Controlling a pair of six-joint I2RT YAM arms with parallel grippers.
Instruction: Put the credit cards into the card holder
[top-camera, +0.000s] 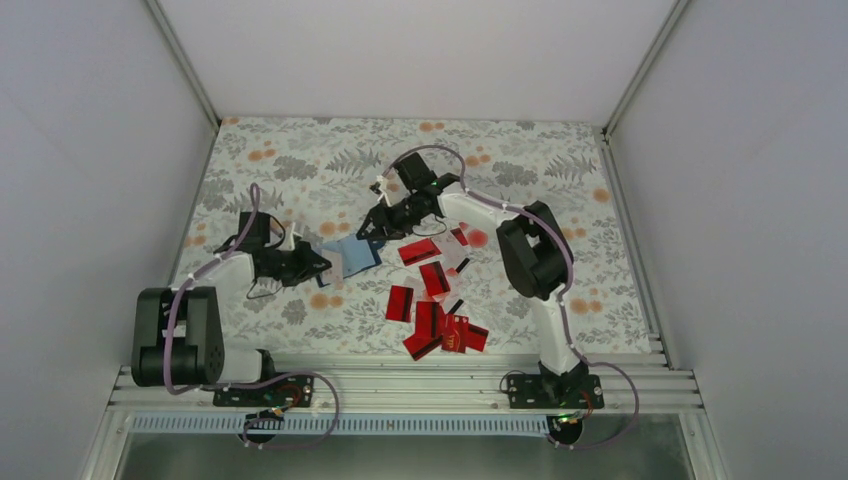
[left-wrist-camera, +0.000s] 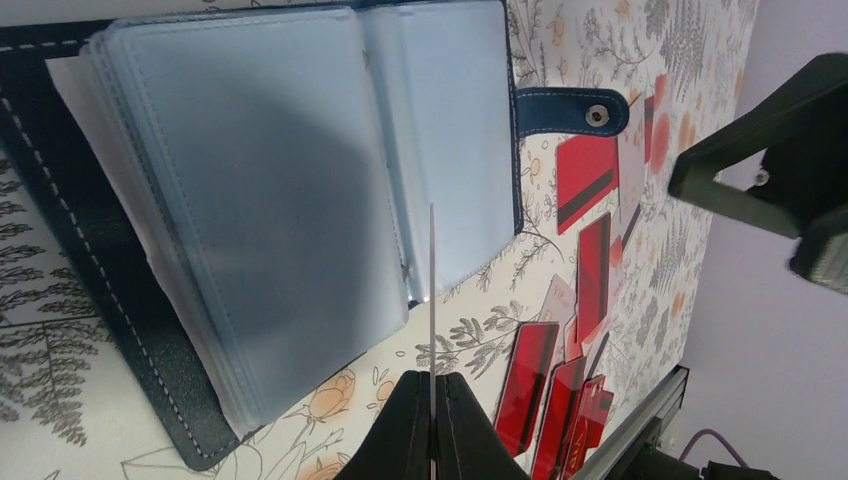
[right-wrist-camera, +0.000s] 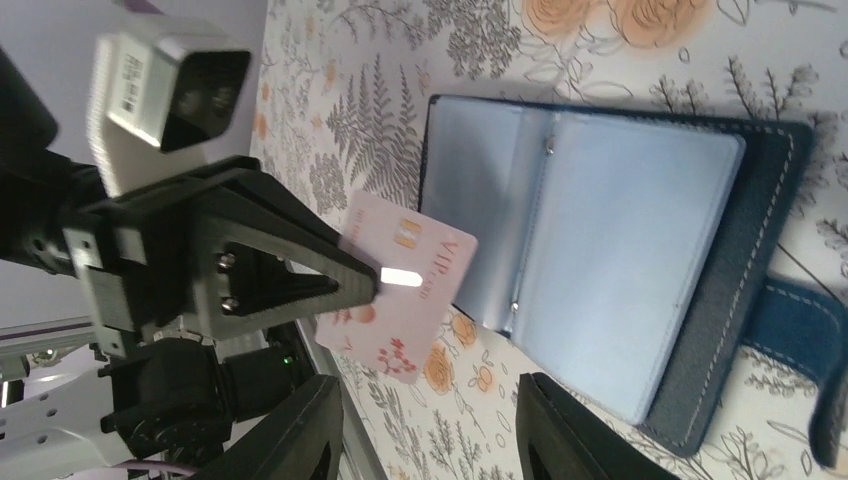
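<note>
Cards, mostly red (top-camera: 400, 303), lie scattered on the flowered table (top-camera: 560, 170) in the top view, near the right arm. The card holder (top-camera: 355, 255) lies open to their left, pale blue side up, between the left gripper (top-camera: 315, 265) and the right gripper (top-camera: 372, 228), both close to it.

From the left wrist, the left gripper (left-wrist-camera: 432, 385) is pressed together on a white card (left-wrist-camera: 432, 290), seen edge-on as a thin line. The card's far end points at the lower edge of the holder's (left-wrist-camera: 260, 200) right-hand page (whether it touches cannot be told). The holder's navy snap tab (left-wrist-camera: 570, 108) sticks out toward the red cards (left-wrist-camera: 585, 170).

From the right wrist, the right gripper (right-wrist-camera: 430, 430) has its 2 fingers spread, with nothing between them, above the table beside the open holder (right-wrist-camera: 620, 260). Opposite, the left gripper (right-wrist-camera: 375, 280) pinches the white card (right-wrist-camera: 400, 300), tilted, with one corner at the edge of the holder's pale page.
</note>
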